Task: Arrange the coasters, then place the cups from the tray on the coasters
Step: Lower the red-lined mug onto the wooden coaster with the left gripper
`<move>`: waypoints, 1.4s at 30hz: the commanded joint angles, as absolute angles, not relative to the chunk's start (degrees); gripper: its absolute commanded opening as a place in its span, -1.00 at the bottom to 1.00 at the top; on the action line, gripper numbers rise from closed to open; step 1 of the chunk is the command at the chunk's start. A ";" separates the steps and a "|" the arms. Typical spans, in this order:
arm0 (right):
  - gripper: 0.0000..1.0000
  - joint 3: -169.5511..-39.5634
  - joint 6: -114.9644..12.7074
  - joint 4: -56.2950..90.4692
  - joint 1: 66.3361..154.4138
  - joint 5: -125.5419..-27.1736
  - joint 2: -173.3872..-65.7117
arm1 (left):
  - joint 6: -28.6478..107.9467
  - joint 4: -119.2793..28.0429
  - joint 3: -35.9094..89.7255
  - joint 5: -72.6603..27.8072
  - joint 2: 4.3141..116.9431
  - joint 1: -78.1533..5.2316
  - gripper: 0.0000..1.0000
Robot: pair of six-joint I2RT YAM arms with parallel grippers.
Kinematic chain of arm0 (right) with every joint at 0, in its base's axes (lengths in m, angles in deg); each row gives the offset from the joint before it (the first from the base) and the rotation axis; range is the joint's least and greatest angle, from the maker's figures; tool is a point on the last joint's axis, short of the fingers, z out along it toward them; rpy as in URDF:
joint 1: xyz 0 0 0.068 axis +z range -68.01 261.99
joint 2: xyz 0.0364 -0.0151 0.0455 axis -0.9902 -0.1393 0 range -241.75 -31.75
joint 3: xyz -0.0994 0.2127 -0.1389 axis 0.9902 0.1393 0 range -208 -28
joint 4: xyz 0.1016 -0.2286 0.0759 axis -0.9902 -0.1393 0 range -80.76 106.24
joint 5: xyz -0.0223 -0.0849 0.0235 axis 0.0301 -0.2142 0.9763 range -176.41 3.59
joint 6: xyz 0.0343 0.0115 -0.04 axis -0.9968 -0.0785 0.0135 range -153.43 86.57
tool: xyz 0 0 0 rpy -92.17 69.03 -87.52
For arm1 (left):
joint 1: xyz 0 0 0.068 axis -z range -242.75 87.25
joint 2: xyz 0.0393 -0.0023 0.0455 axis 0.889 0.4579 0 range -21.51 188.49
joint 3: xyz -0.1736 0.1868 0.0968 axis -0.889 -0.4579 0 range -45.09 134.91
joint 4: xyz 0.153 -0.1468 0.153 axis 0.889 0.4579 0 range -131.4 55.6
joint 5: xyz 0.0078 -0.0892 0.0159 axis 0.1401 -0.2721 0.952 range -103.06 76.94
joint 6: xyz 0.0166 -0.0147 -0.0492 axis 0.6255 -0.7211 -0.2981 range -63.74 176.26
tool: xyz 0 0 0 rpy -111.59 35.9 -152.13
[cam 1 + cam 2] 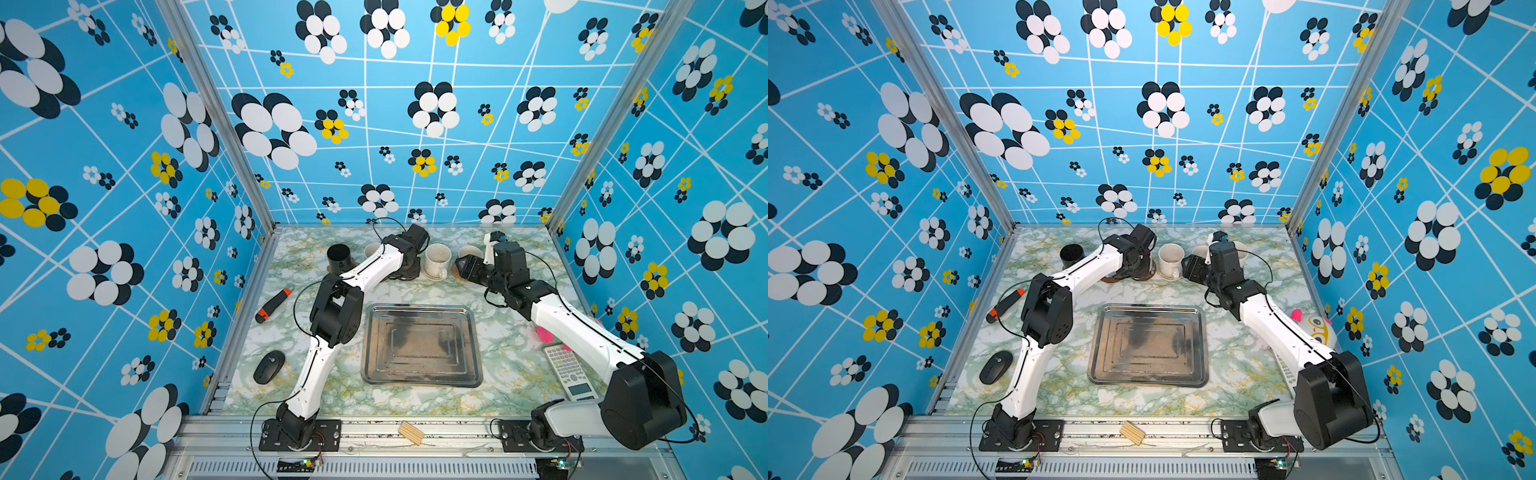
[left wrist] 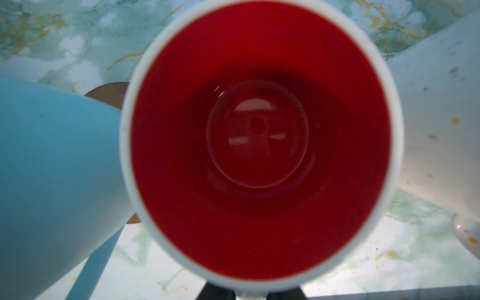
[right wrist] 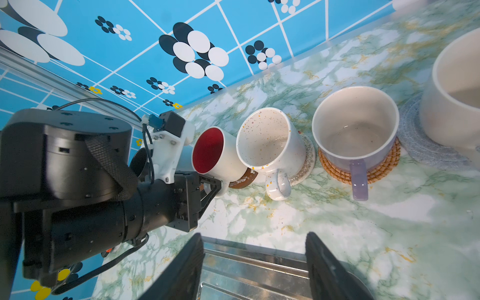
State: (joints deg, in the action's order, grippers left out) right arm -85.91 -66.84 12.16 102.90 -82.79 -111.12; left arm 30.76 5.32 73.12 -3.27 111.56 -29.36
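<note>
My left gripper [image 3: 215,186] is shut on the handle of the white cup with a red inside [image 3: 207,150], which fills the left wrist view [image 2: 259,145] and stands on a dark-brown coaster [image 3: 244,179]. In the back row are the black cup [image 1: 338,257], the light blue cup [image 2: 52,168], the speckled cup [image 3: 270,145] on a lacy coaster [image 3: 307,158], the lavender cup [image 3: 355,130] on a rattan coaster [image 3: 384,167] and the cream cup [image 3: 457,91] on a grey coaster [image 3: 420,146]. The steel tray [image 1: 419,310] holds nothing. My right gripper [image 3: 255,270] hangs open over the tray's far edge.
An orange-and-black tool [image 1: 272,305] and a black mouse [image 1: 269,366] lie left of my left arm. A calculator [image 1: 569,372] and a pink-and-white toy [image 1: 1316,328] sit under my right arm. A small wooden block [image 1: 410,432] rests on the front rail.
</note>
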 commanded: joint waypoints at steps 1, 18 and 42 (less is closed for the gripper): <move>0.29 -87.05 -66.12 12.01 102.47 -81.93 -111.64 | 29.97 3.73 75.53 -2.82 112.07 -29.84 -1.00; 0.29 -86.68 -66.21 11.93 102.12 -81.62 -111.16 | 29.31 6.39 77.60 -3.21 113.48 -29.88 -1.00; 0.29 -86.28 -66.30 11.89 101.98 -81.58 -110.60 | 29.30 7.41 77.66 -3.04 112.88 -29.62 -0.44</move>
